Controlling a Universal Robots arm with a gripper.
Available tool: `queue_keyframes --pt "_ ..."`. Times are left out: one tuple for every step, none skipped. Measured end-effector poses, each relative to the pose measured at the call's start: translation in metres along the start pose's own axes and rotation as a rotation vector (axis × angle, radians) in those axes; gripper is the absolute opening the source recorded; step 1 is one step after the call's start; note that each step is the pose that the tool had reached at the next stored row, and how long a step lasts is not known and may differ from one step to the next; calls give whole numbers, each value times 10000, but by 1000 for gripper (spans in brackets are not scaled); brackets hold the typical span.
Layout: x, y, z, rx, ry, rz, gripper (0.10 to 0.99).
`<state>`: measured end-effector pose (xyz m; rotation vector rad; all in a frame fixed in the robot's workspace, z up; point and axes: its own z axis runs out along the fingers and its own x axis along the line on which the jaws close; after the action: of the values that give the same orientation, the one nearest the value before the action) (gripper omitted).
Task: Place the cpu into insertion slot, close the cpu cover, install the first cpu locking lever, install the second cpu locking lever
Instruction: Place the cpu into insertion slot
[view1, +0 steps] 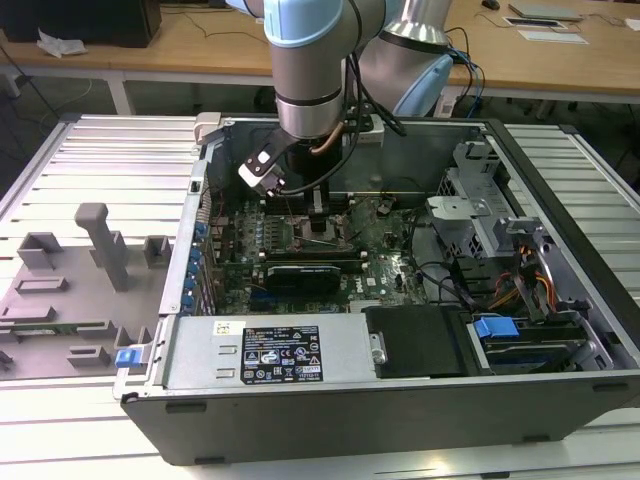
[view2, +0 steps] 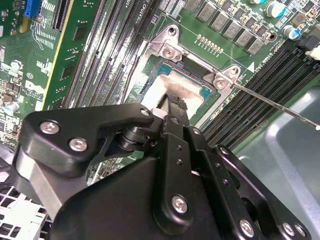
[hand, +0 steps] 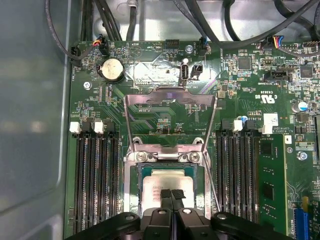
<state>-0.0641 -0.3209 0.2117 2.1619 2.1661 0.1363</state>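
Observation:
The cpu (hand: 159, 181) shows its dull silver top and lies inside the insertion slot (hand: 134, 186), the silver-rimmed square socket between the memory slots. It also shows in the second wrist view, the cpu (view2: 170, 82) in the insertion slot (view2: 167, 47). My gripper (hand: 172, 196) is directly over the chip, its two black fingertips pressed together and resting at or just above the chip's top; nothing is between them. The cpu cover (hand: 170, 97) is swung open, standing back from the socket on its hinge. A thin locking lever (view2: 272, 102) sticks out unlatched beside the socket. In the exterior view my gripper (view1: 318, 222) reaches down into the computer case.
Long black memory slots (hand: 95, 180) flank the socket on both sides. A black card (view1: 305, 272) lies across the green motherboard (view1: 385, 240). Case walls (view1: 190, 240) and drive bays with cables (view1: 500, 260) surround the board. A grey fixture plate (view1: 70, 300) sits at the exterior view's left.

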Motion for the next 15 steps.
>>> queue_keyframes --pt "0 0 0 0 0 0 106" --pt "0 0 0 0 0 0 106" --pt "0 0 0 15 1 0 106" --pt "0 7 1 223 -1 2 106" --pt "0 15 3 487 0 5 106" --pt "0 16 3 514 0 5 106" --pt "0 16 3 514 1 4 106" --pt "0 42 8 512 4 4 106" --pt "0 75 11 513 2 3 106" --pt "-1 87 12 513 2 2 106" --pt "-1 89 11 514 1 4 106" --pt "0 91 0 513 1 5 106" --pt "0 93 -17 513 2 5 106" --pt "0 96 -43 514 1 5 106" --pt "0 103 -100 513 1 4 106"
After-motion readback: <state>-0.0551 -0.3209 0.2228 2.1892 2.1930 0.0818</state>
